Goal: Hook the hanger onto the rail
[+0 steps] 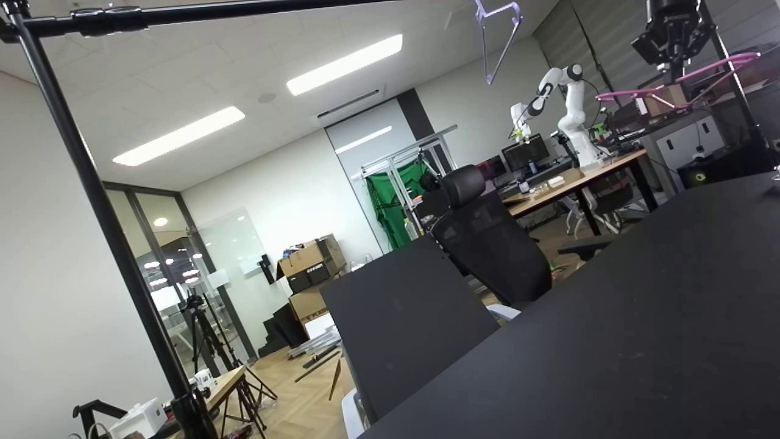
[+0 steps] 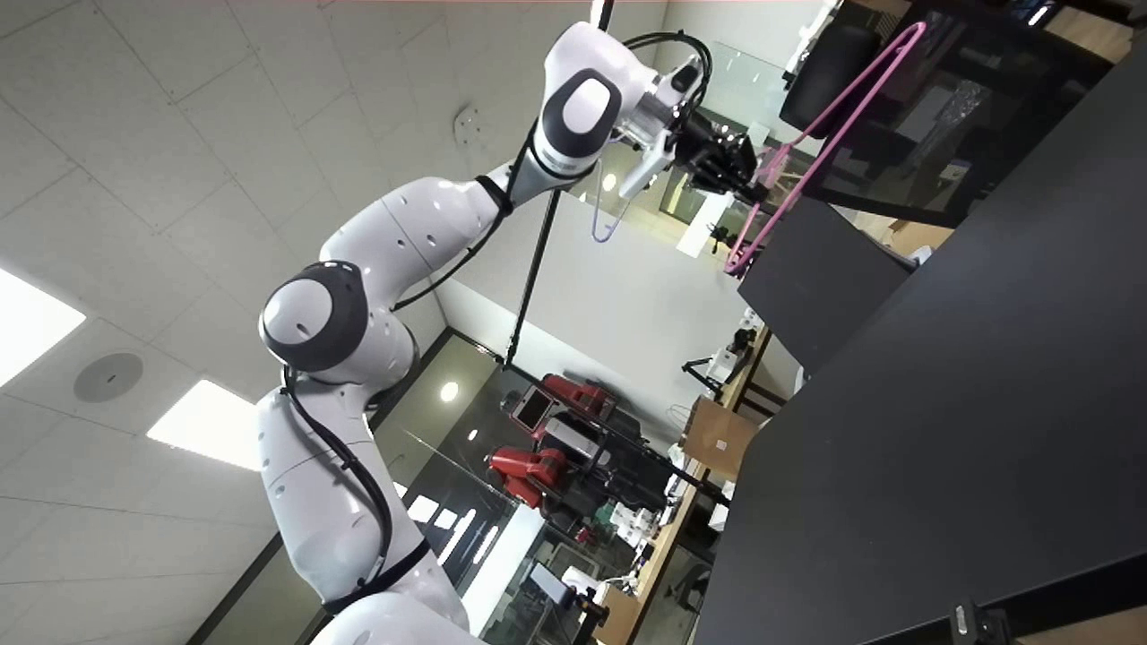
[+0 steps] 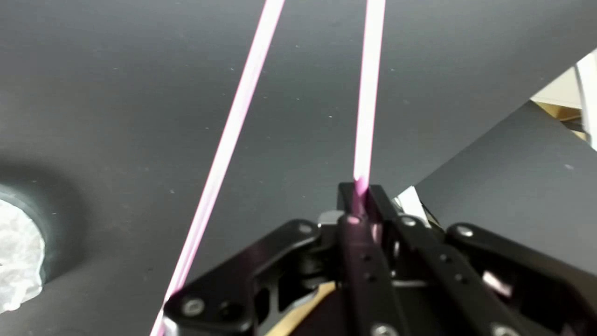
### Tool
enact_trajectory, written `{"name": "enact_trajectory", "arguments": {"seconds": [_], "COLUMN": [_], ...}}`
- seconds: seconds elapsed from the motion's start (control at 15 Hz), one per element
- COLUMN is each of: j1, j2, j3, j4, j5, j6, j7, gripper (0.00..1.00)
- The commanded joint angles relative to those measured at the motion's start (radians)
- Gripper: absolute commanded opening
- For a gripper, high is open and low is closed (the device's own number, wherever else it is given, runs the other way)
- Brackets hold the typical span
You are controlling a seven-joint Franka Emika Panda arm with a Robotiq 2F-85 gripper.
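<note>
The thin pink-magenta hanger shows in both exterior views (image 1: 646, 92) (image 2: 811, 172) and in the wrist view (image 3: 367, 93). My gripper (image 1: 674, 78) is shut on one bar of it, and the bar sits between the fingertips in the wrist view (image 3: 361, 198). The hanger is in the air above the black tabletop, lying nearly flat in an exterior view. I cannot make out its hook. The black rail (image 1: 244, 9) runs along the top left and leaves the frame. It also shows behind the arm (image 2: 539, 255). Gripper and hanger are apart from it.
A lilac-white hanger (image 1: 485, 46) hangs high up, also seen behind the gripper (image 2: 603, 238). A slanting black upright pole (image 1: 109, 225) joins the rail. The black tabletop (image 1: 609, 341) lies below. A black panel (image 1: 408, 299) and an office chair (image 1: 493, 250) stand beyond it.
</note>
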Motion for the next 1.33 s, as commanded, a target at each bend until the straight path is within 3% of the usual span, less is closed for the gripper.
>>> {"name": "enact_trajectory", "arguments": {"seconds": [0.0, 0.13, 0.47, 0.87, 1.13, 1.2, 1.27], "j1": [-0.068, -0.094, -0.101, -0.109, -0.138, -0.119, -0.124], "j2": [-0.079, -0.079, -0.059, 0.011, 0.095, 0.019, 0.037], "j3": [0.047, 0.053, 0.017, 0.006, 0.016, 0.012, 0.012], "j4": [-0.054, -0.028, 0.052, 0.268, 0.463, 0.317, 0.354], "j5": [0.184, 0.296, 0.390, 0.321, 0.322, 0.332, 0.332], "j6": [-0.016, -0.076, -0.165, -0.283, -0.413, -0.339, -0.364], "j7": [-0.093, -0.178, -0.306, -0.407, -0.373, -0.411, -0.409], "gripper": [0.02, 0.02, 0.02, 0.02, 0.02, 0.08, 0.08]}}
